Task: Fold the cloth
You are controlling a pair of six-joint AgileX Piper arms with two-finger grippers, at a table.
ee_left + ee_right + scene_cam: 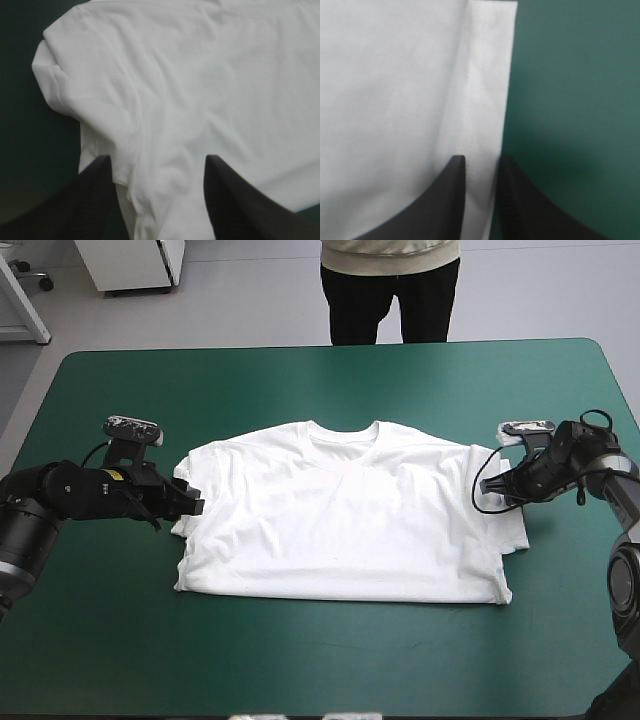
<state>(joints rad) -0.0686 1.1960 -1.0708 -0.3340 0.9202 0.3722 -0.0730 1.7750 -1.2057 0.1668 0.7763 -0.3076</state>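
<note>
Spanning left hand [192,503], right hand [486,495]: T-shirt [340,520]

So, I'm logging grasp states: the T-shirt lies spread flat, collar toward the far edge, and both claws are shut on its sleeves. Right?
Not quite: the left claw is open over its sleeve, as the left wrist view shows. The right claw is still closing on a sleeve. The T-shirt does lie spread flat, collar toward the far edge.
</note>
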